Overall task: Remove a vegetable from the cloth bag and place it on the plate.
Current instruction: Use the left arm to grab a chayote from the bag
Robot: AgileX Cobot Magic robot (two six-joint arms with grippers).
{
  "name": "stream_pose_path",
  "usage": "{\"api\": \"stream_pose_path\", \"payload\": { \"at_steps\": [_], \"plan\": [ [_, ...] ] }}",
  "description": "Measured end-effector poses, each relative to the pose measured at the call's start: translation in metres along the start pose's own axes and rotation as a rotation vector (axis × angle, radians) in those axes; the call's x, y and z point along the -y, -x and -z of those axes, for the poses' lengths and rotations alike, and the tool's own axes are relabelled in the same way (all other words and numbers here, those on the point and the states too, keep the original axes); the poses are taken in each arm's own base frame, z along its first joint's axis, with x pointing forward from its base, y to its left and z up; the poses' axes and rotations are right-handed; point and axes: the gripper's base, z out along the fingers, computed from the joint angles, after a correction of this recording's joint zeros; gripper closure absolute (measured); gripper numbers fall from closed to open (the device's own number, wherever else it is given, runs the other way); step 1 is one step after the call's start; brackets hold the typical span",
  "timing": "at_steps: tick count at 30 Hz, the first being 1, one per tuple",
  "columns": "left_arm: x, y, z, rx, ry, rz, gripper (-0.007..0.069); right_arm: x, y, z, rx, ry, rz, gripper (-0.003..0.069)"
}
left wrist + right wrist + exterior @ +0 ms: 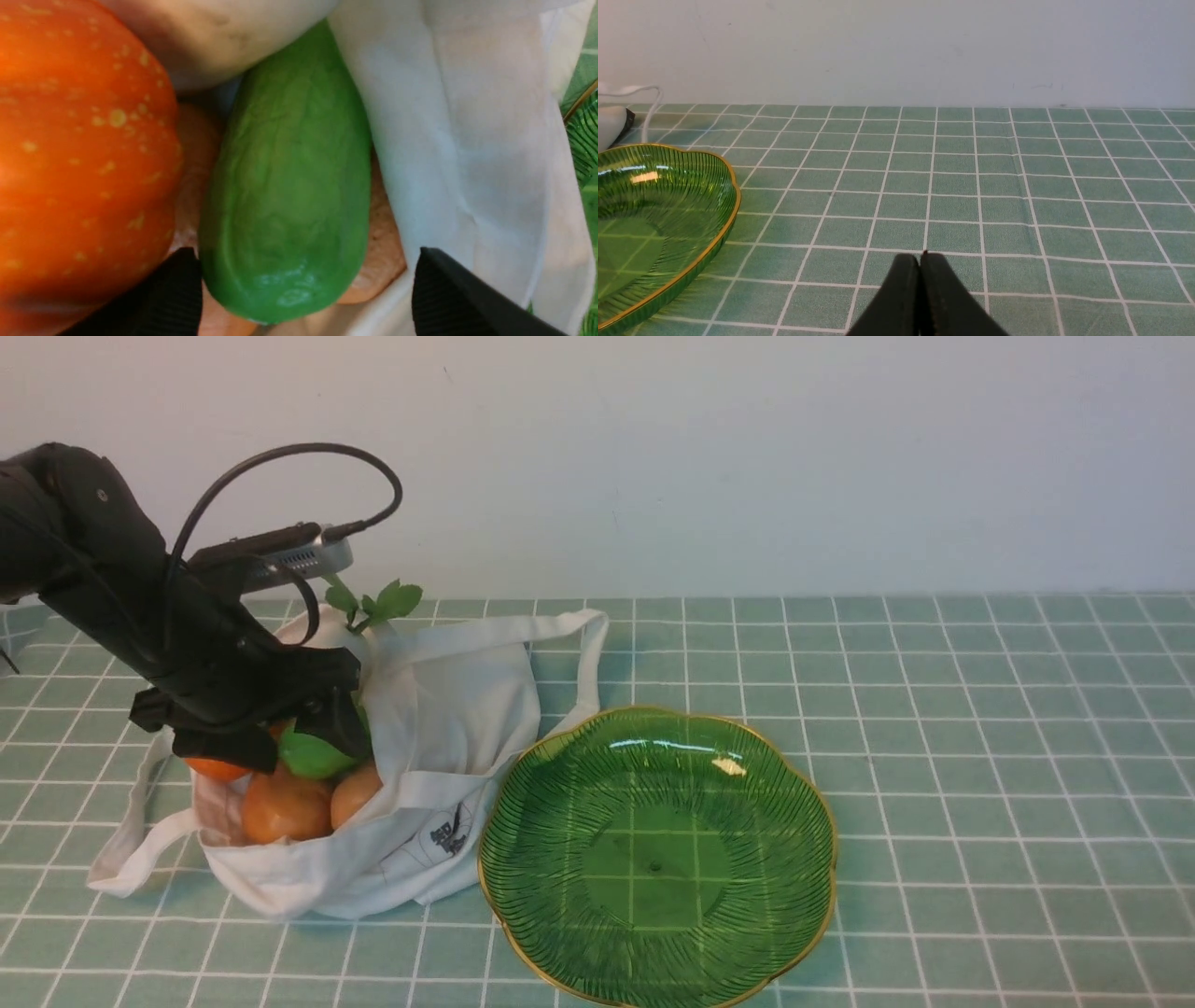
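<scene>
Cloth bag: the off-white cloth bag [467,709] lies slumped on the table [980,803], its mouth open, with a dark printed mark [450,833] on its side.
Bag contents: the green vegetable [289,186] sits inside, beside a speckled orange vegetable [79,154] and above brownish-orange round produce [286,803]; leafy green sprigs [394,600] show at the bag's far end.
Plate: the green glass plate [653,859], gold-edged and ribbed, holds nothing and stands just to the right of the bag.
Hidden: the left arm [196,644] covers part of the bag's mouth and part of the green vegetable in the front view; in the left wrist view a pale, blurred thing [224,37] overlaps the vegetable's far end.
Cut off: the plate's near edge runs out of the front view, and only one side of it shows in the right wrist view.
Left tool: the left tool [303,742] is spread at the bag's mouth, one finger on either side of the green vegetable's near end; whether either touches it, I cannot tell.
Right tool: the right tool [924,298] is pressed together, seen only in its own wrist view.
In the way: the orange vegetable crowds one side of the green one, a fold of bag cloth the other.
Straps: one long strap [593,663] loops toward the plate; another [140,859] trails on the left.
</scene>
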Motion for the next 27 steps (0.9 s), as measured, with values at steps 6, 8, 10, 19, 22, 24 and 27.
{"api": "stream_pose_path", "payload": {
  "at_steps": [6, 8, 10, 19, 22, 24, 27],
  "plan": [
    [-0.001, 0.001, -0.005, -0.002, -0.001, 0.007, 0.0207, 0.0, 0.0, 0.0, 0.0, 0.0, 0.0, 0.0675],
    [-0.001, 0.001, -0.005, -0.001, -0.001, 0.006, 0.0274, 0.0, 0.0, 0.0, 0.0, 0.0, 0.0, 0.0675],
    [-0.001, 0.001, -0.005, -0.005, -0.001, 0.006, 0.0275, 0.0, 0.0, 0.0, 0.0, 0.0, 0.0, 0.0675],
    [0.01, -0.013, 0.043, 0.01, 0.016, -0.029, 0.0272, 0.0, 0.0, 0.0, 0.0, 0.0, 0.0, 0.0675],
    [0.013, -0.025, 0.07, -0.007, 0.064, -0.038, 0.0272, 0.0, 0.0, 0.0, 0.0, 0.0, 0.0, 0.0675],
    [0.014, -0.039, 0.094, -0.016, 0.117, -0.048, 0.0272, 0.0, 0.0, 0.0, 0.0, 0.0, 0.0, 0.0675],
    [0.015, -0.051, 0.12, 0.015, 0.172, -0.059, 0.0272, 0.0, 0.0, 0.0, 0.0, 0.0, 0.0, 0.0675]
  ]
}}
